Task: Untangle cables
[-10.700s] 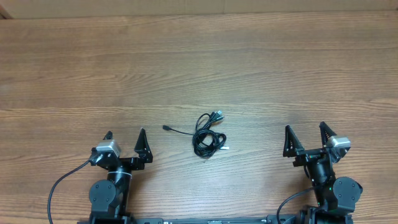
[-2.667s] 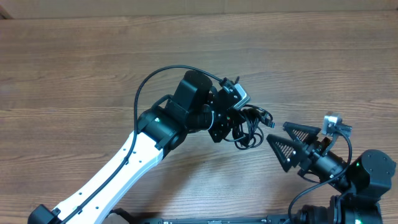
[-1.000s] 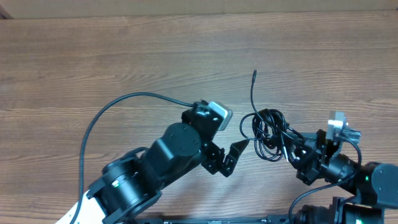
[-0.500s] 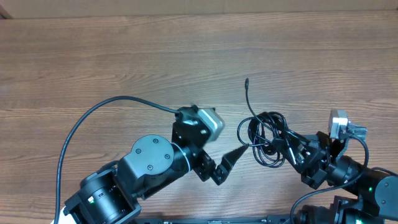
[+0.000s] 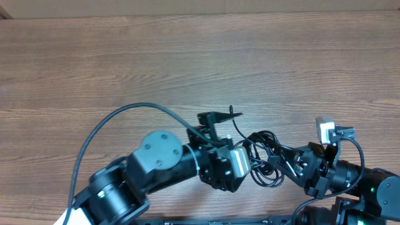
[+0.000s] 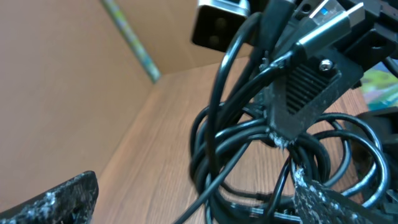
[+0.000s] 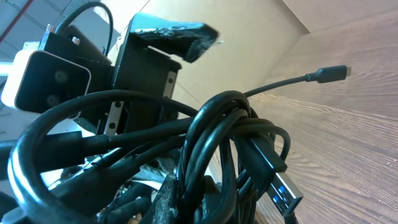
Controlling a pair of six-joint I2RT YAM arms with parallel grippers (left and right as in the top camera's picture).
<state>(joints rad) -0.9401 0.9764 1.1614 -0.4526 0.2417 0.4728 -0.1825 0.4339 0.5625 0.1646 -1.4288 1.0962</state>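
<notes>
The cables (image 5: 265, 159) are a knotted bundle of thin black loops, lifted off the wood just right of centre. My right gripper (image 5: 282, 161) is shut on the bundle's right side; in the right wrist view its fingers (image 7: 177, 196) pinch several strands, and a blue-tongued USB plug (image 7: 283, 190) hangs beside them. One loose strand runs up and left to a small plug (image 5: 232, 111). My left gripper (image 6: 193, 208) stands open facing the bundle (image 6: 261, 143), with strands between its two fingers and nothing pinched. Its upper finger (image 5: 217, 117) shows above the knot.
The wooden table (image 5: 187, 50) stretches far back and to both sides. The left arm's thick black lead (image 5: 119, 119) arcs over the left half. Both arm bodies crowd the front edge, the left (image 5: 156, 165) and the right (image 5: 369, 187).
The left arm has swung its open gripper in from the left so that it now straddles the bundle's left side. The bundle and its loose end have shifted left and a little nearer. The right gripper stays shut.
</notes>
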